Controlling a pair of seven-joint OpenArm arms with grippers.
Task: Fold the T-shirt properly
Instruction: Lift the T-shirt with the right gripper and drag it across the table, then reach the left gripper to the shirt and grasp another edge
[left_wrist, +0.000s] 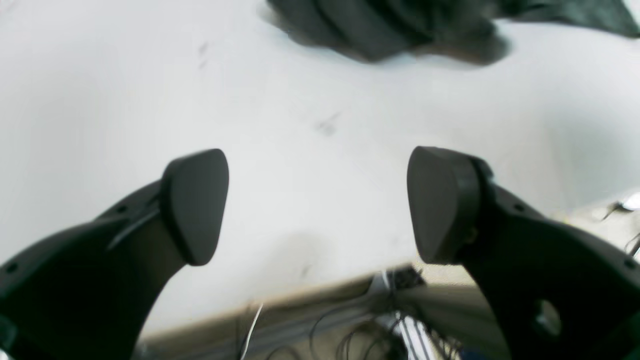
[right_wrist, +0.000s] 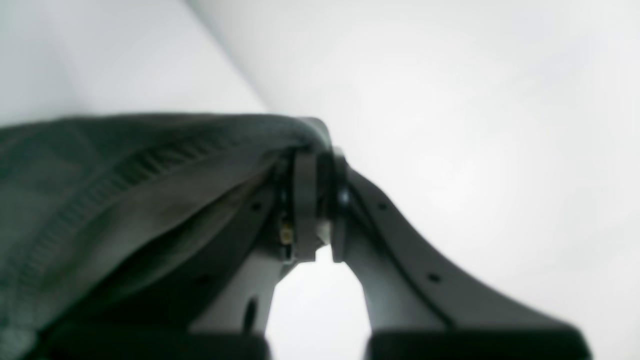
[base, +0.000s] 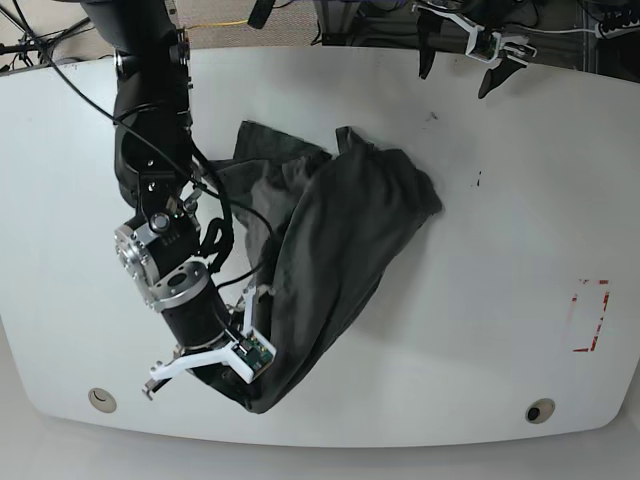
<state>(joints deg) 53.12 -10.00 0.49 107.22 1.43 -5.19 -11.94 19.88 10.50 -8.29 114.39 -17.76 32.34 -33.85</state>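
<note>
**Holding one edge of a limp shirt while the other arm waits**

Hanging in a long bunched drape across the white table, the T-shirt is seen near the middle of the base view, running from the far side of the table toward its near edge, where one end is lifted. The right gripper is closed tight on a hemmed edge of the cloth, and the stitched seam is seen running out from between the jaws in the right wrist view. The left gripper is held wide apart over bare table close to the far edge, with nothing between its pads; the shirt lies well apart from it.

The cloth is judged to be light, soft and without stiffness, so it will sag and fold on itself wherever it is not supported. It is not fragile, but a thin pinch could slip. A second hold is best taken on a hem or a shoulder seam, where the layers are thicker. Which part of the shirt is pinched now, probably the bottom hem, cannot be told surely, because the picture is blurred
</note>
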